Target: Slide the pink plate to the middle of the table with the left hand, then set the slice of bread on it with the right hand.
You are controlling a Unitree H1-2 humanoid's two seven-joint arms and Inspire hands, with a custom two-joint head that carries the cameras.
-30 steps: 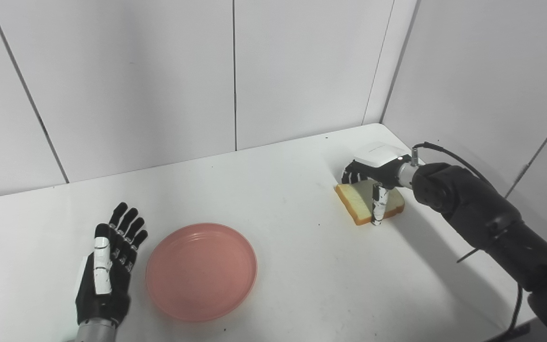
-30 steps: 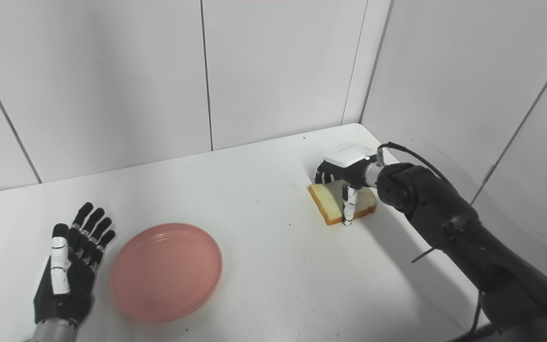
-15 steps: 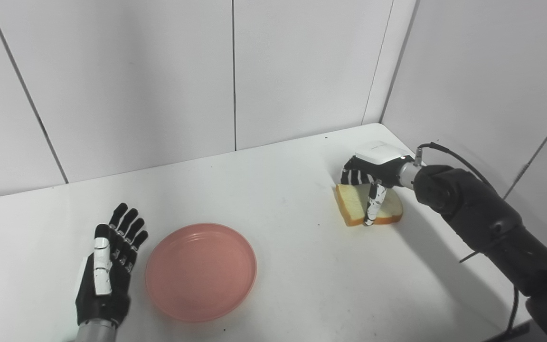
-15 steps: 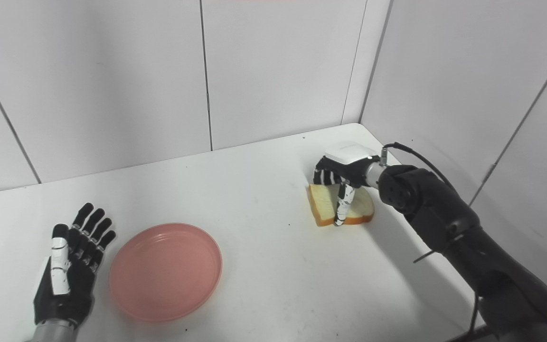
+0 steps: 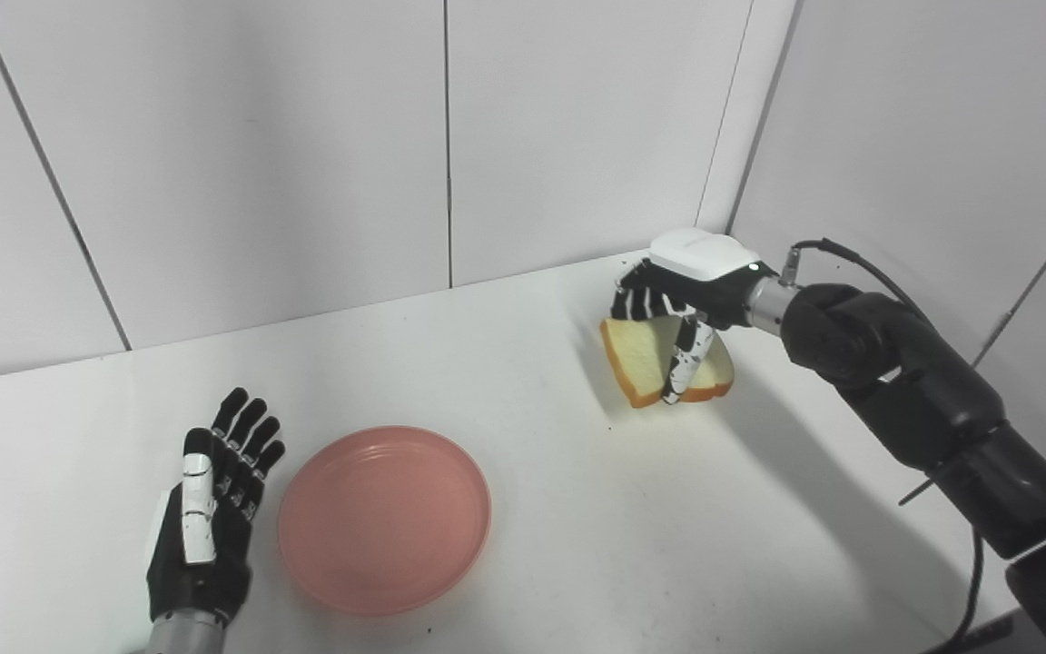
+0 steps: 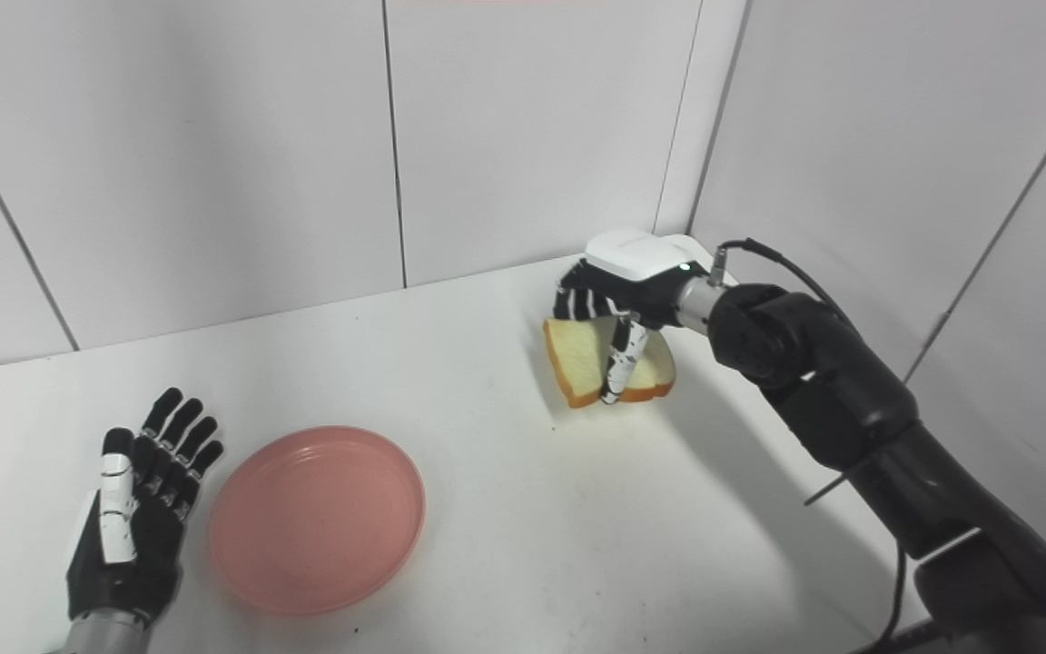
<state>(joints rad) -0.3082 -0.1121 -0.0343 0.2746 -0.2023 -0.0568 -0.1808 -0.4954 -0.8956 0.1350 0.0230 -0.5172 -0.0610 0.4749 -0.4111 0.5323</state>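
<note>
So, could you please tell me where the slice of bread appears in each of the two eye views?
Left eye view: the slice of bread is right of centre, just below mid-height, held tilted in the right hand.
Right eye view: the slice of bread is just right of centre, just below mid-height, in the same grasp.
Shared landmark: the pink plate, lower left of the bread in both.

right hand [image 5: 682, 291]: grips the bread slice [image 5: 646, 368], tilted, above the bench [image 5: 577, 509]
left hand [image 5: 205, 527]: flat, fingers [image 5: 246, 427] spread, beside the pink plate [image 5: 384, 520]
</note>
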